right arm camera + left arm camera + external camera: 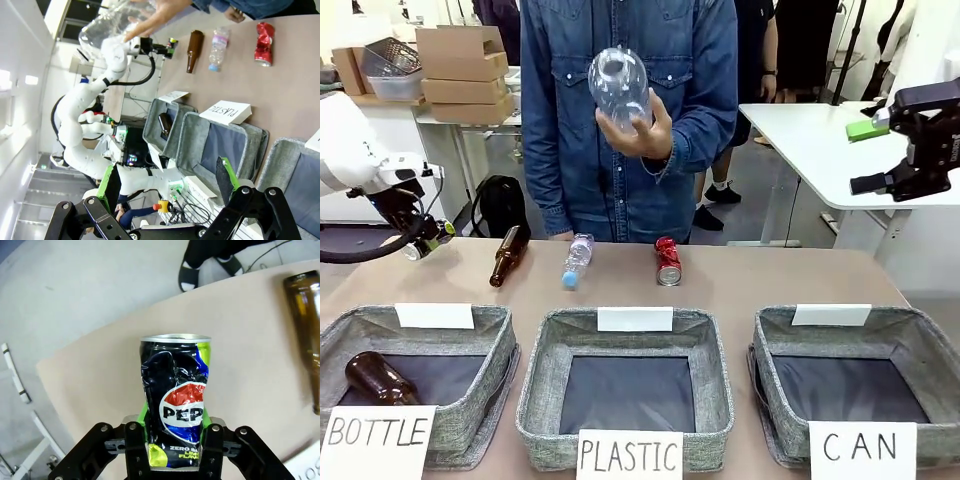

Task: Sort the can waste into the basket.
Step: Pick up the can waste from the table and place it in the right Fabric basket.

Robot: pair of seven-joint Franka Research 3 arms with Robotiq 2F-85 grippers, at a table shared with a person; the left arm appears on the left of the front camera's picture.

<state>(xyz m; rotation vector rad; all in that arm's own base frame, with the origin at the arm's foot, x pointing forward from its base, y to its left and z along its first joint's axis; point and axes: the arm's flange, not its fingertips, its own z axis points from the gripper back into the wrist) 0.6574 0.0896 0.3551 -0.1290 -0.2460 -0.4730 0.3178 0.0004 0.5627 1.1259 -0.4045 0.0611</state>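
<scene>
1. The left gripper point(428, 238) clamps the dented Pepsi can point(175, 390) low on its body above the table's point(770, 285) left end. I judge it is ready to be carried to the CAN basket point(920, 325) at the right.
2. The right gripper point(167, 172) hangs raised, its fingers wide and empty. The red can point(667, 261) lies on its side mid-table.
3. The tabletop is a smooth beige. Cardboard boxes point(465, 65) stand behind it.

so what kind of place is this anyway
Most likely a robotics lab set up for a waste-sorting trial: the BOTTLE basket, PLASTIC basket and CAN basket carry handwritten signs, a white robot arm works at the table, and stacked cardboard boxes sit behind.
</scene>
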